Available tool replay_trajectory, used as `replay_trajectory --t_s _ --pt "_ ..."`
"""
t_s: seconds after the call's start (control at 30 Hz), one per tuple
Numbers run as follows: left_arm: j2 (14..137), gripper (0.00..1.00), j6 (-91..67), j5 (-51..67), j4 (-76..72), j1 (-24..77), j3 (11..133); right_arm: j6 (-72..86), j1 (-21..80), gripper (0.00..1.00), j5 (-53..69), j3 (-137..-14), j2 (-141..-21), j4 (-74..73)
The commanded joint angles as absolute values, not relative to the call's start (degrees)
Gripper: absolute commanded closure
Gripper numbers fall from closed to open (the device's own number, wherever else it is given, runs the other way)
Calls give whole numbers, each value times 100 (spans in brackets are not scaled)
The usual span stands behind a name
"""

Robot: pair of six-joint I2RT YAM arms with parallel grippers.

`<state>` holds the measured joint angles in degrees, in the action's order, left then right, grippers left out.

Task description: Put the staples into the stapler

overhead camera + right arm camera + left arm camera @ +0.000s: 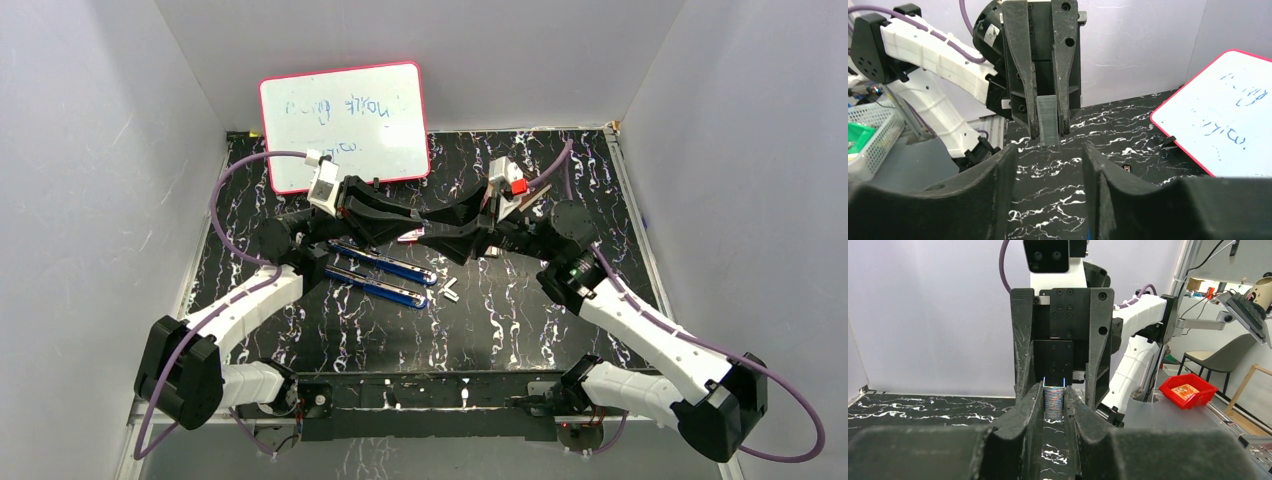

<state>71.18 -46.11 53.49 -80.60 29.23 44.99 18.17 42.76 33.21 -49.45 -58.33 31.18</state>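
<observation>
Pinching one upright staple strip (1048, 120): left gripper (1053, 394), fingers pressed against its sides, above the table. Right gripper (1049, 150): fingers spread, facing the strip, not touching it.
Surface: black table (520, 320), white-veined.
Room: pale walls (90, 150), three sides.
Count: staplers (385, 264), two, lying open as two blue bars; loose staple pieces (449, 292), a few, just beside them; whiteboard (345, 125), one, red-rimmed.

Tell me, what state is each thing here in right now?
Staple strip: held in the air, pinched.
Left fingers: shut on the strip.
Right fingers: open, empty.
Staplers: lying open on the table.
Loose staples: lying beside the staplers.
Whiteboard: scribbled on.
</observation>
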Motion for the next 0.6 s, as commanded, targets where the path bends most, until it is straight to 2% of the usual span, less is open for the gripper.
replay_trajectory --t_s 0.0,0.1,0.17,0.33,0.4,0.47,0.57 --pt "7073 100 -4587 5590 -9272 2944 4831 1085 4279 39 3597 -5637 -5615 2254" --pt "7056 100 -4202 5831 -8769 2941 4957 301 4274 36 3561 -6240 -5589 793" --pt "7018 100 -3768 6148 -8159 2944 5038 12 4277 35 2845 -6304 -5424 126" --pt "6831 100 -2303 6577 -6347 2935 5081 712 4272 34 -1074 -5677 -4775 31" --pt "6733 100 -1490 6442 -5091 2938 5171 1010 4274 34 -2589 -5570 -4813 -191" --pt "6632 100 -533 6074 -3569 2955 5383 1162 4239 33 -3188 -5657 -5130 -615" --pt "6620 100 847 5420 -1569 3064 5814 1389 4072 33 -3232 -5845 -5720 -1192"
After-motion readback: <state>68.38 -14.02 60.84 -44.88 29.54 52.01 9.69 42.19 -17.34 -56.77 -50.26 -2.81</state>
